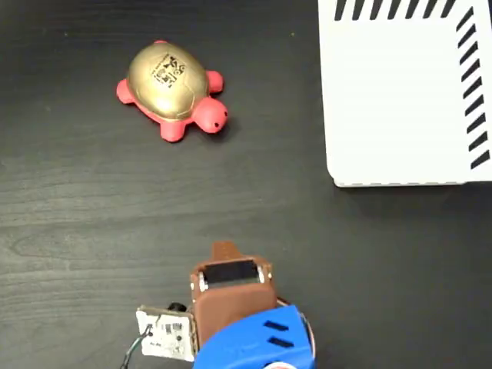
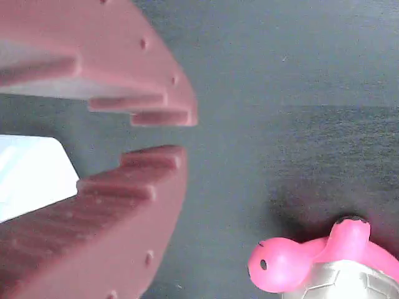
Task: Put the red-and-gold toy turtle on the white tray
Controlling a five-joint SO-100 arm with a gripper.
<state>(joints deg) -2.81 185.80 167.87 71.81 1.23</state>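
Observation:
The red-and-gold toy turtle (image 1: 171, 88) lies on the dark table at the upper left of the fixed view, its head pointing right and down. In the wrist view its pinkish-red head, a front leg and part of the shell (image 2: 299, 265) show at the bottom right. The white tray (image 1: 400, 100) fills the upper right corner, and a corner of the tray (image 2: 31, 174) shows behind the fingers. My gripper (image 1: 224, 249) sits low at the bottom centre, far from both. In the wrist view the gripper (image 2: 171, 136) holds nothing, and its brown jaws stand a narrow gap apart.
The dark wood-grain table (image 1: 92, 231) lies bare between the arm, the turtle and the tray. A small circuit board with wires (image 1: 164, 334) sticks out beside the arm's blue body (image 1: 254, 342) at the bottom edge.

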